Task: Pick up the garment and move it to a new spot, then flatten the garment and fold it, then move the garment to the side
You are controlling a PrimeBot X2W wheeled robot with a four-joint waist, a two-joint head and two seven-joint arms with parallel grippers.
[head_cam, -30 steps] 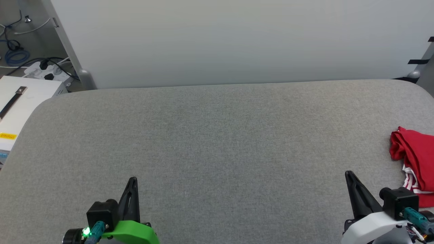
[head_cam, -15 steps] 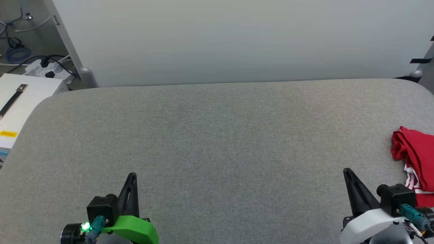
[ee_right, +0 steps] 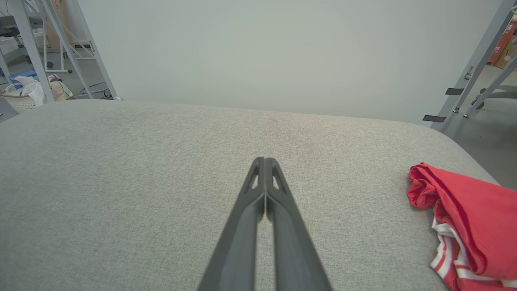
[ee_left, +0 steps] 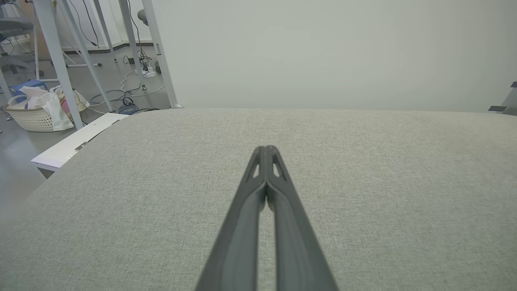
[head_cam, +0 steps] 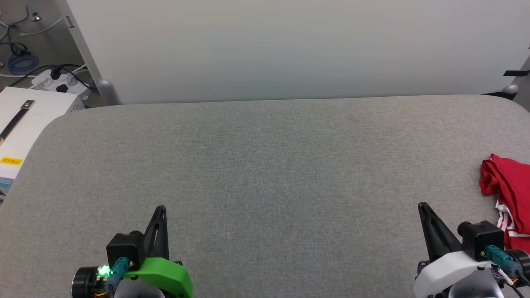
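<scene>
The garment point(head_cam: 511, 188), bright red with red-and-white striped trim, lies bunched at the right edge of the grey padded table point(head_cam: 265, 165); it also lies at the lower right of the right wrist view point(ee_right: 468, 218). My right gripper point(head_cam: 422, 205) is shut and empty, hovering left of the garment, apart from it; its fingers meet at the tip point(ee_right: 264, 161). My left gripper point(head_cam: 160, 208) is shut too, near the front left, with nothing in it point(ee_left: 266, 148).
A pale wall panel point(head_cam: 290, 49) stands behind the table. A white box point(head_cam: 25, 124), a power strip and cables point(head_cam: 54, 80) sit off the left edge. A laundry basket point(ee_left: 36, 111) and metal frame legs stand on the floor at left.
The whole head view has shifted slightly, so the camera moved. Both grippers stay shut and the garment lies where it was.
</scene>
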